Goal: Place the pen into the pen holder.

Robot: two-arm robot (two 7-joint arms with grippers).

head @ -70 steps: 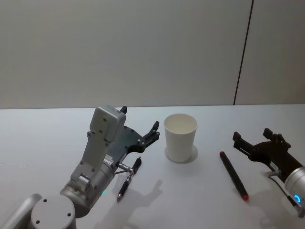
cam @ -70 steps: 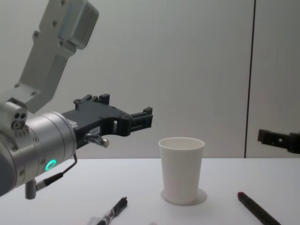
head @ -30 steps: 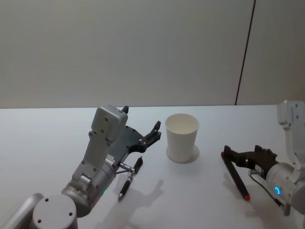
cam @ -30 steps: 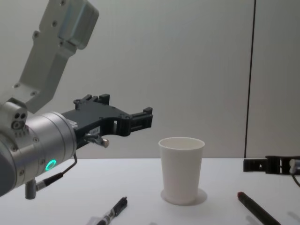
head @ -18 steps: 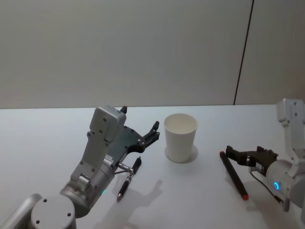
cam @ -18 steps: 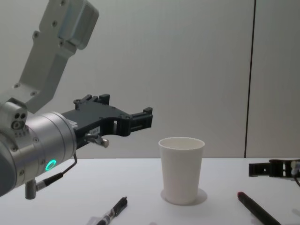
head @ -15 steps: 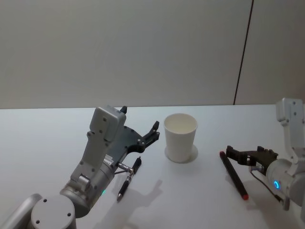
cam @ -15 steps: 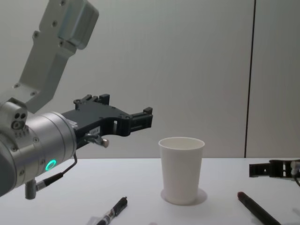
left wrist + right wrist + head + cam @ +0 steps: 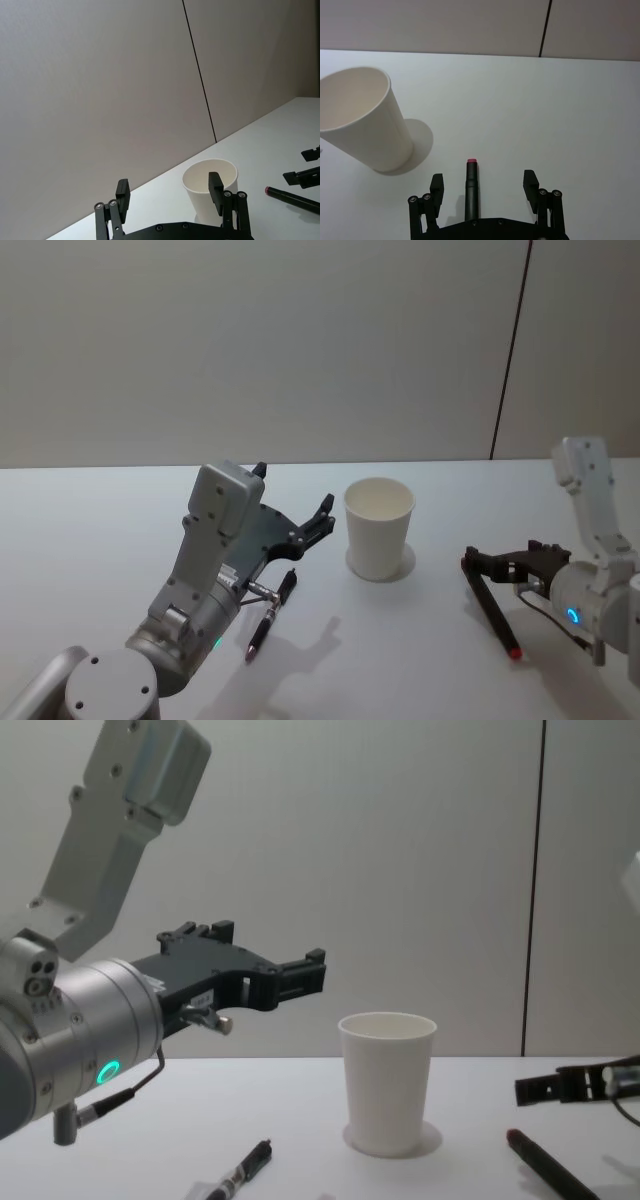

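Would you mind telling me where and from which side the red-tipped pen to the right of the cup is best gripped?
Grip the red-tipped pen across its barrel, from above. It lies flat on the table, so only its long sides are free, and the round barrel suits a crosswise pinch. The open right gripper straddles it.

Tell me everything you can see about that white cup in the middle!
The pen holder is a plain white cup that looks like paper, wider at its rolled rim than at its base. It stands upright and open-topped on the white table, and nothing sticks out of it. Only the table touches it. The left gripper hangs open in the air to its left, and the right gripper, open, is low over the red-ended pen to its right; both are apart from it.
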